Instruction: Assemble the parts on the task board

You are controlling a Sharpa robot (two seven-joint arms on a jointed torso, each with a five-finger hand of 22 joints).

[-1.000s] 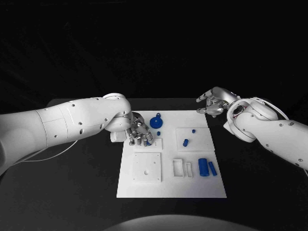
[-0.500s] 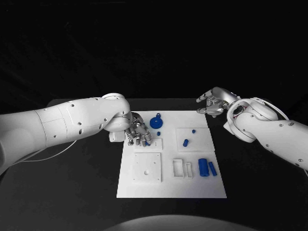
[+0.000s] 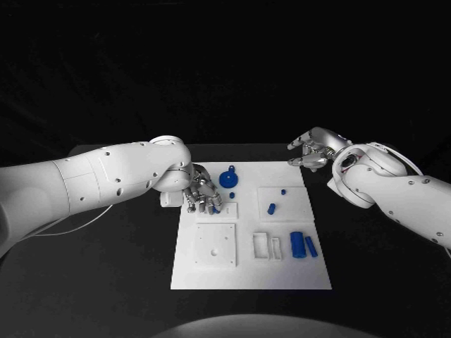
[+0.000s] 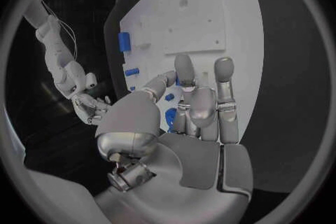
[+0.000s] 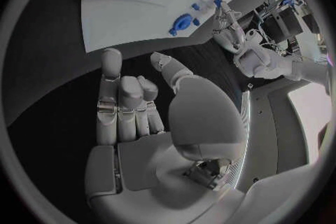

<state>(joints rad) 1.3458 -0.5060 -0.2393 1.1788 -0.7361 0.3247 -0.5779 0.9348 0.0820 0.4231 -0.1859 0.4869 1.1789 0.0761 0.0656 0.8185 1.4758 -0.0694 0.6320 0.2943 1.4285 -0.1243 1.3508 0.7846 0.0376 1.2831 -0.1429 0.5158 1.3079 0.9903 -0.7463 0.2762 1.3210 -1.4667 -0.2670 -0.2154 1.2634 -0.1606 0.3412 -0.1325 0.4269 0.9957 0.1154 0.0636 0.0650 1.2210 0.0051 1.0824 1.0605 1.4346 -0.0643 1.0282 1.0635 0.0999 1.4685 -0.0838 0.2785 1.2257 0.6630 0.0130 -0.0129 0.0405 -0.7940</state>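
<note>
Fingers, left hand (image 3: pixel 202 195): curled down over the board's upper-left recess, tips crowded around a small blue piece (image 3: pixel 216 208); whether they actually pinched it, I couldn't tell.
Fingers, right hand (image 3: pixel 312 151): curled inward, holding nothing, parked just off the board's far right corner.
Board (image 3: pixel 251 274): white plate, flat on the black table (image 3: pixel 114 282) between both arms.
Blue ring piece (image 3: pixel 230 179): sat on the board's far end, just beside the left hand.
Short pegs (image 3: pixel 273 208): near the board's middle, right of the left hand.
Two blue cylinders (image 3: pixel 303 245): lay side by side at the board's right edge, on the side nearer the robot.
Handling, my read: small, light, rigid plastic, probably smooth and slippery; it would roll or skid if nudged.
Where to grab: across the sides of the piece, between thumb and a fingertip, staying upright for its socket.
</note>
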